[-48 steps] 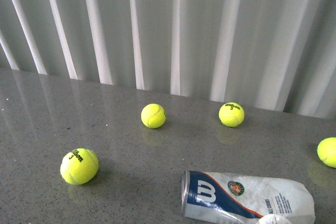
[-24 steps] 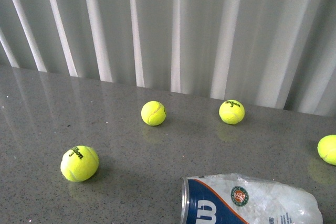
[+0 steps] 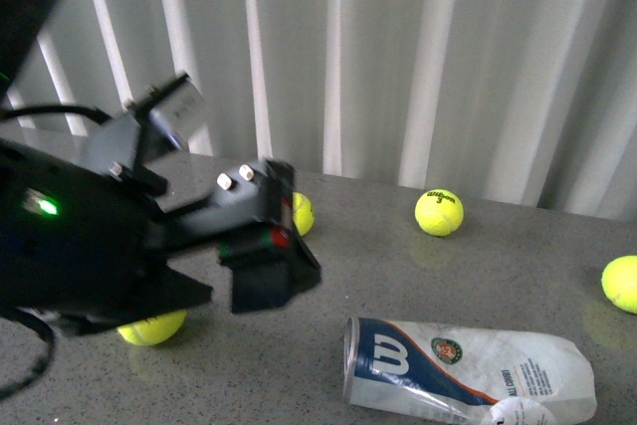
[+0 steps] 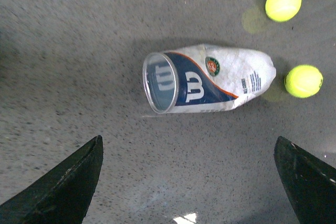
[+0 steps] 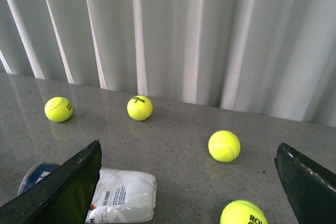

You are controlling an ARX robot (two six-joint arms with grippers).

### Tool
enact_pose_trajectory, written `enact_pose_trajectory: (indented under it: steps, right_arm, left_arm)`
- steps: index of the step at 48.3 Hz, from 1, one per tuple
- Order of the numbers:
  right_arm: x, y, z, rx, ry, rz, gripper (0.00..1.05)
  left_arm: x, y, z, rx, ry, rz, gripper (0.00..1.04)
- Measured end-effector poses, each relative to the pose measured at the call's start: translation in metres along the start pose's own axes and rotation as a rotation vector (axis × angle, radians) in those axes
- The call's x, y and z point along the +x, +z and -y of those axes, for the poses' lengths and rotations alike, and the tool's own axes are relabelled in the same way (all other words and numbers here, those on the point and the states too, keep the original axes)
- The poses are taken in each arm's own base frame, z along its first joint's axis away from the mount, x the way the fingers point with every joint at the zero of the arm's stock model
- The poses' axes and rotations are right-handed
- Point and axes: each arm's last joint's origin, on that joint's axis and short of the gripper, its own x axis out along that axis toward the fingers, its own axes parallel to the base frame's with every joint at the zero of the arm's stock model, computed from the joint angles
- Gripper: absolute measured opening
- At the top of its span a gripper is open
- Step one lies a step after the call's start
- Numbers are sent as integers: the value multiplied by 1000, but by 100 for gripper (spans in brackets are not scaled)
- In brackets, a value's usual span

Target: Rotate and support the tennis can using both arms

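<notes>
Grey speckled tabletop (image 3: 498,266) | crumpled clear-plastic navy-and-white tennis can (image 3: 468,370) lying flat, not held | black left gripper (image 4: 188,138) over it, spread wide, empty | right gripper (image 5: 188,143) likewise | rotation begun

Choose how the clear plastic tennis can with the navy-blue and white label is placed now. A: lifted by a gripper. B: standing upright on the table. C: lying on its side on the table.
C: the tennis can lies on its side on the grey table, its round end facing sideways, with nothing gripping it.
</notes>
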Motion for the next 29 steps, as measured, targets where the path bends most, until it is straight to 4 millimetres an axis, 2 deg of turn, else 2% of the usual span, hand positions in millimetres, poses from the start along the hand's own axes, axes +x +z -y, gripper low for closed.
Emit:
enact_pose_trajectory:
  steps: [11,20,29]
  right_arm:
    - [0,0,0,0,0,0,98]
    - [0,0,0,0,0,0,98]
    - [0,0,0,0,0,0,98]
  left_arm:
    - [33,-14,7,-80,-42,-40,98]
    - [62,-37,2,-181,-40,-79,98]
    - [81,-49,2,-220,-36,-73,98]
